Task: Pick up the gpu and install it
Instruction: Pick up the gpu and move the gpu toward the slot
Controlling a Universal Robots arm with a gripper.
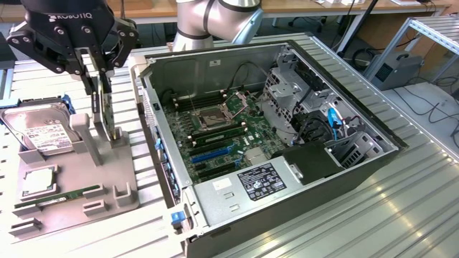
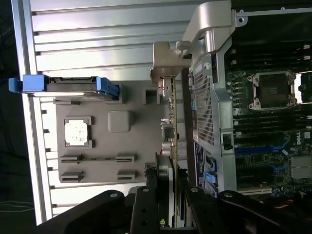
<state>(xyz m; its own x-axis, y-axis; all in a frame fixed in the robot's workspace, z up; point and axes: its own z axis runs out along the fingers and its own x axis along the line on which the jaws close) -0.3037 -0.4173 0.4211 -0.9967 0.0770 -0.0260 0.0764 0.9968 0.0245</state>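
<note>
The gpu (image 1: 108,119) hangs on edge from my gripper above the grey holder (image 1: 107,188) at the exterior view's left, beside the open computer case (image 1: 344,161). My gripper (image 1: 102,110) reaches down over it, with one finger on each side of the card's upper part, shut on it. In the wrist view the gpu (image 2: 171,107) runs as a thin edge away from my gripper (image 2: 173,178), between the holder and the case wall (image 2: 207,107). The card's lower edge is clear of the holder. The blue expansion slots (image 1: 212,154) on the motherboard are bare.
The grey holder carries a silver hard drive (image 1: 40,129) with blue rails, a processor (image 1: 37,183) and a green memory stick (image 1: 61,194). Inside the case are a drive cage (image 1: 287,91), cables and the power supply (image 1: 262,183). The case wall stands close to the gpu.
</note>
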